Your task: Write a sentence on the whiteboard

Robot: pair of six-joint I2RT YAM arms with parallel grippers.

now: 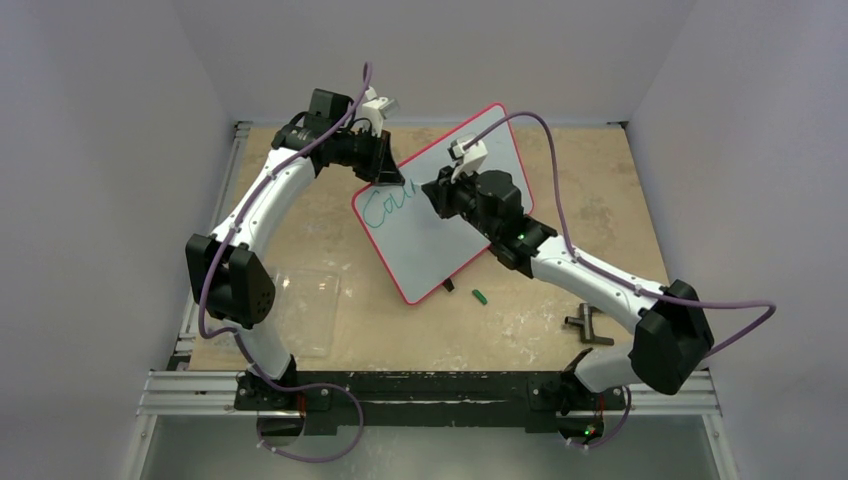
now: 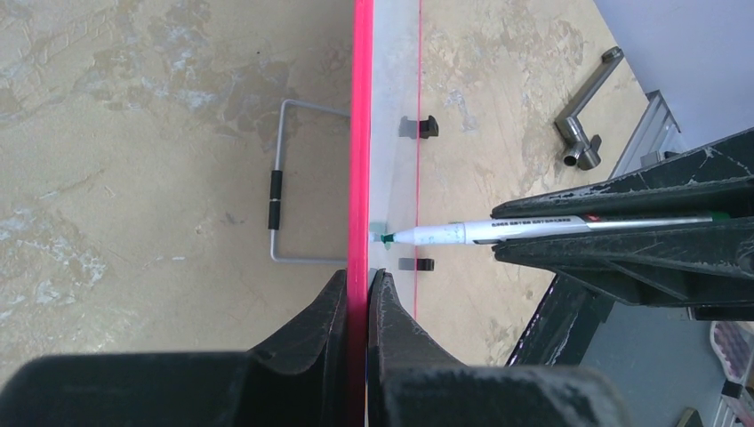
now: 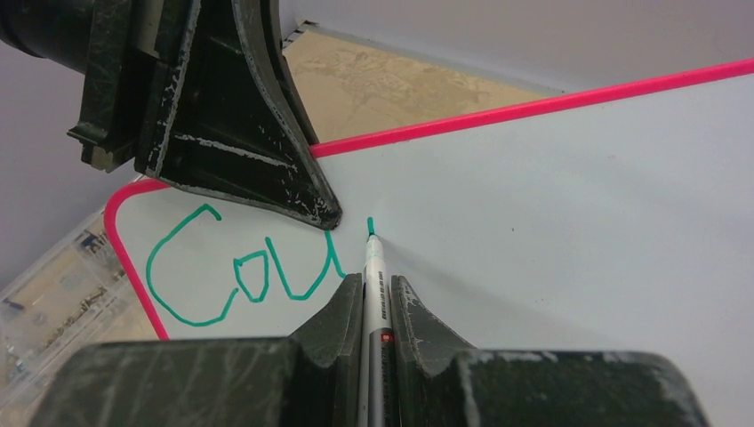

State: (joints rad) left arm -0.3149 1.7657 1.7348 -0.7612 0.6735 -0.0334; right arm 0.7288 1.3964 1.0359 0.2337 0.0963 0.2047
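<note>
Right claw (image 3: 375, 283): is gripping the marker (image 3: 372, 253), jaws drawn tight on the barrel, tip pointing to 12 o'clock in the wrist view.
Marker tip: is touching the board face just at 3 o'clock of the last letter, where a short green tick is showing.
Left claw (image 2: 357, 280): is pinching the rim of the whiteboard (image 3: 578, 222), jaws shut on it and propping it tilted up off the table (image 1: 560, 180).
Step in hand: the first word is being written; "Cou" is standing, and the fourth letter appears to be starting.
Next move: is calling for light, even tip pressure and a steady drag toward 3 o'clock while the left claw is bracing the board.
Sentence (image 3: 249, 271): is showing as thin teal-green cursive at the board's 9 o'clock corner in the overhead view.
Whiteboard: is sitting mid-table between the arms, glossy white, red-pink rimmed, mostly unwritten.
</note>
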